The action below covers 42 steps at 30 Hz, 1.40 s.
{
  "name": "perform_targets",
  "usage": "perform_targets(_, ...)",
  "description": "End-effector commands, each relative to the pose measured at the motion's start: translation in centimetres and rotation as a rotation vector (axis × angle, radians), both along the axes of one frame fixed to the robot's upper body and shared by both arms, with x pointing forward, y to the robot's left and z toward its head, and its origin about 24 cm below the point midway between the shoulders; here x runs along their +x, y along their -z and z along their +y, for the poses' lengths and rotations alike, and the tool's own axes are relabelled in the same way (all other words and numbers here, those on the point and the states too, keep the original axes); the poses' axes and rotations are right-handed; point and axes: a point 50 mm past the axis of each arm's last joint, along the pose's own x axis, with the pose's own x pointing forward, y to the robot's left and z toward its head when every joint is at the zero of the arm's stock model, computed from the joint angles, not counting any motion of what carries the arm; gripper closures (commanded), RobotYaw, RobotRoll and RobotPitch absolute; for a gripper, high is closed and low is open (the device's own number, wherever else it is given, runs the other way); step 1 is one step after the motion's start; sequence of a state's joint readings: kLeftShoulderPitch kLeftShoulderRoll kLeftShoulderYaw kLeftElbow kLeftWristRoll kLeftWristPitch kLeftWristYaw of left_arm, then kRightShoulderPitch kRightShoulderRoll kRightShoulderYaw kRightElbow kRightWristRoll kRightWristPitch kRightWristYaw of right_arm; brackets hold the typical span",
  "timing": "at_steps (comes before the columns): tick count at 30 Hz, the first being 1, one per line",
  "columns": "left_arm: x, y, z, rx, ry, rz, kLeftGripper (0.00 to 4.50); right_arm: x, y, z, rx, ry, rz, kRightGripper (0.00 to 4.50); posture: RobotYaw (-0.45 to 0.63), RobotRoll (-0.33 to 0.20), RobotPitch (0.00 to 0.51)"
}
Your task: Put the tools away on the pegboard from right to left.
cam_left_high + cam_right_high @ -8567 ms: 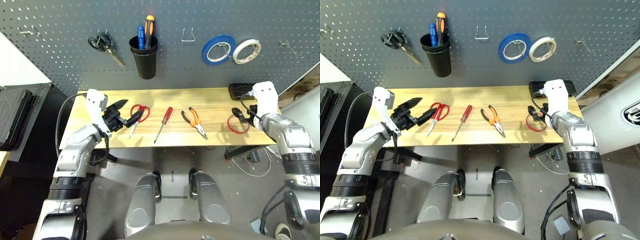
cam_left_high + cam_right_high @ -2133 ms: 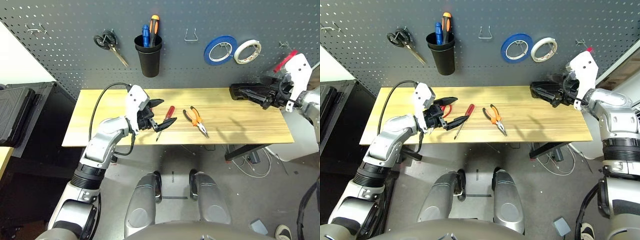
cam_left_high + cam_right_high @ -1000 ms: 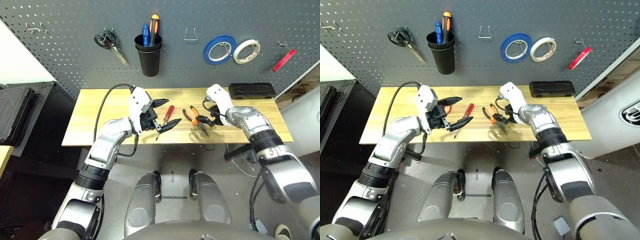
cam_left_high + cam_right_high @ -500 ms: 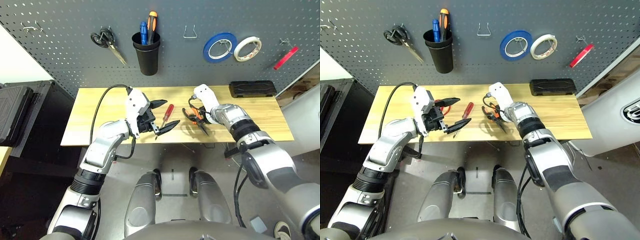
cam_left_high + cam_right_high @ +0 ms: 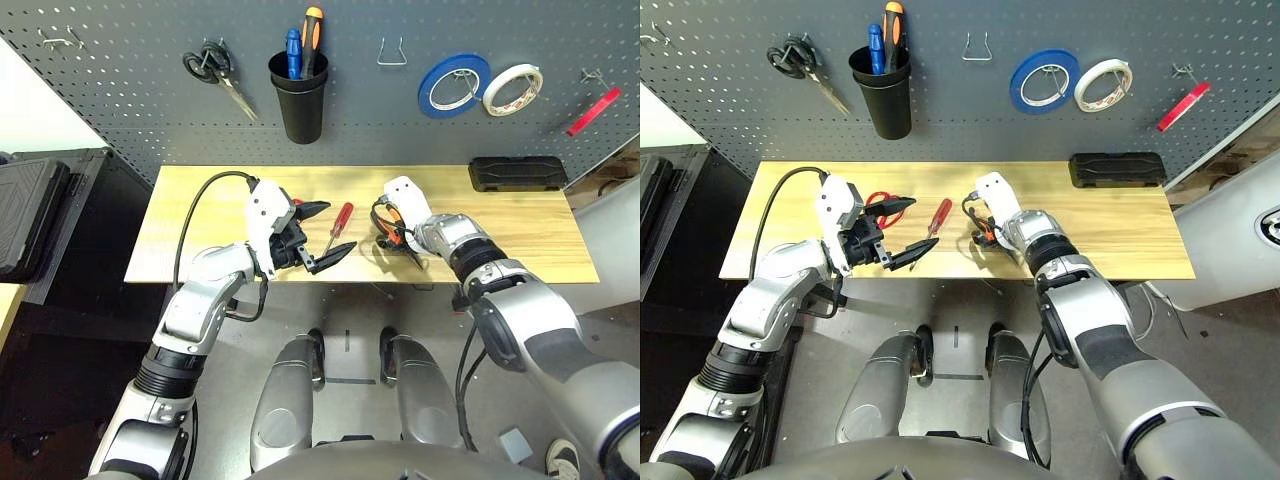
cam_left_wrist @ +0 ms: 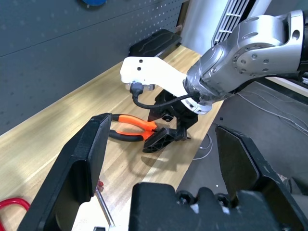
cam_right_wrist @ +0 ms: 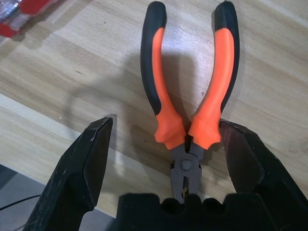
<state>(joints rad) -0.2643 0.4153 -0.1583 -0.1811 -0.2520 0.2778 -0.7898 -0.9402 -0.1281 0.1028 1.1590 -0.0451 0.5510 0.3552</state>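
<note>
The left gripper [image 5: 322,234] hangs wide open over the bench's [image 5: 520,225] front edge, above the scissors [image 5: 880,203] and beside the screwdriver [image 5: 336,226]. Mid-bench, the right gripper [image 7: 166,159] stands wide open astride the pliers [image 7: 190,101], near the front edge. On the pegboard [image 5: 130,90], the red tape [image 5: 593,111] hangs far right.

Light wooden table [image 5: 200,190] stands against the wall on a grey concrete floor [image 5: 345,310]. Black cabinet [image 5: 40,215] sits beside the table. Cables lie on the floor.
</note>
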Motion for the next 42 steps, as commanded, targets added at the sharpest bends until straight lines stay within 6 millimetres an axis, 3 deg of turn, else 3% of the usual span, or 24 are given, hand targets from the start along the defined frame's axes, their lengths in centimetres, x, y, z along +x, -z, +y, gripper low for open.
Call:
perform_targets(1,-0.3,0.3,0.0,-0.004,-0.002,0.018,0.0,-0.1,0.4,-0.3,-0.033,0.008,0.011,0.03,0.06,0.0,0.291)
perform_targets(2,-0.3,0.3,0.0,-0.004,-0.003,0.017,0.0,-0.2,0.5,-0.3,-0.033,0.011,0.011,0.03,0.06,0.0,0.291)
perform_targets(5,-0.3,0.3,0.0,-0.005,-0.007,0.015,0.0,-0.2,0.6,-0.3,-0.028,0.02,0.009,0.58,0.07,0.0,0.3)
perform_targets(10,-0.4,0.2,0.2,-0.001,-0.016,0.012,0.0,-0.4,0.9,-0.2,-0.03,0.035,0.024,2.36,0.08,0.0,0.296)
perform_targets(11,-0.4,0.1,0.2,0.0,-0.017,0.012,0.0,-0.4,1.0,-0.2,-0.032,0.034,0.027,2.51,0.08,0.0,0.296)
perform_targets(26,0.4,-0.8,0.7,0.016,-0.033,-0.028,0.0,0.2,0.2,-1.3,0.044,0.028,-0.078,2.51,0.08,0.0,0.258)
perform_targets(33,0.9,-1.7,1.2,0.006,-0.046,-0.069,0.0,0.4,-2.1,-1.3,0.166,-0.089,-0.237,2.51,0.06,0.0,0.23)
perform_targets(42,1.8,-3.2,2.9,-0.065,-0.165,-0.129,0.0,0.5,-7.7,-0.9,0.294,-0.121,-0.506,2.51,0.05,0.0,0.181)
